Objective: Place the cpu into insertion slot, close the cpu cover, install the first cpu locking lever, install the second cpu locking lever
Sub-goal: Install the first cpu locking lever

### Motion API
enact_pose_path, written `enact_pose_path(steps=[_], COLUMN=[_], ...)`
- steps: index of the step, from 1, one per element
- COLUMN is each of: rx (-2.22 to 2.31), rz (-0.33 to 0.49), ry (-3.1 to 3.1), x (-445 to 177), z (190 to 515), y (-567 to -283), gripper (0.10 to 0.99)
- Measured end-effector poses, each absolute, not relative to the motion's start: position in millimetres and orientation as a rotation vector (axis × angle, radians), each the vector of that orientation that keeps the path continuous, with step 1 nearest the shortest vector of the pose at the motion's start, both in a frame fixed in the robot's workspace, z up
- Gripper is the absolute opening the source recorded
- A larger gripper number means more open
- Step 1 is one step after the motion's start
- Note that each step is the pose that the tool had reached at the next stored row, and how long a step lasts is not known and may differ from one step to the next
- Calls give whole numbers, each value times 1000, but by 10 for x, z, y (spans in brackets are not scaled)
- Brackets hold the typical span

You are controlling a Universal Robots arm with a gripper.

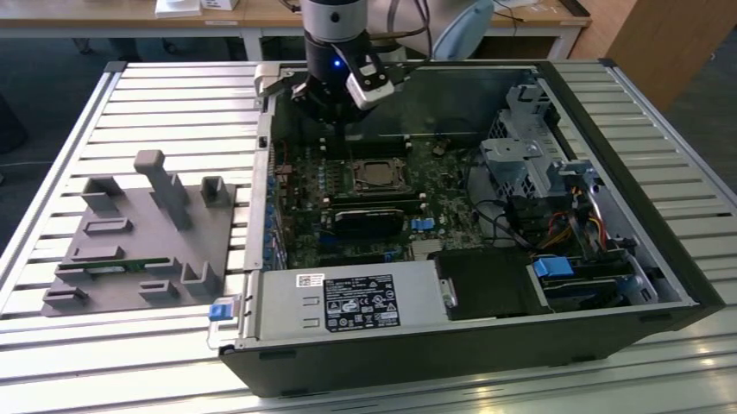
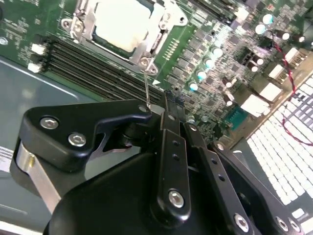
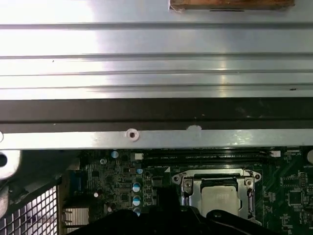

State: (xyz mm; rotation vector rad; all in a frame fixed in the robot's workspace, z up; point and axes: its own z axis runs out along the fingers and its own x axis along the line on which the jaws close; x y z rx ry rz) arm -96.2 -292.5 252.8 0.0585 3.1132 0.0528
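**Gripper Tip Meets Lever Beside a Covered Chip**

Your gripper shows its fingers pressed together in the second wrist view, with no gap at the tip. The free end of a thin wire lever reaches that tip. You cannot tell whether the fingers pinch the wire or only touch it. The lever rises tilted from the near corner of the slot.

The cpu lies flat in the slot just beyond the fingers, apart from them, its pale face showing through the window of the cover. The cover lies down over it, and the first wrist view shows the same, with the cpu framed by the cover. Long black memory slots run between the slot and the gripper.

In the exterior view your arm stands over the far edge of the green board, inside the open case. The cpu sits near the board's middle. The silver power supply carries a black label with white print too small to make out. A grey fixture rests on the slatted table at the exterior view's left.
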Motion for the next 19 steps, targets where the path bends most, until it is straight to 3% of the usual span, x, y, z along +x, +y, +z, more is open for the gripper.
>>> enact_pose_path(steps=[14, 19], rx=[50, 50], rz=[54, 103], ry=[3118, 3110], x=[-539, -541], z=[2479, 2460], y=[-2920, -2921], gripper=[106, 106])
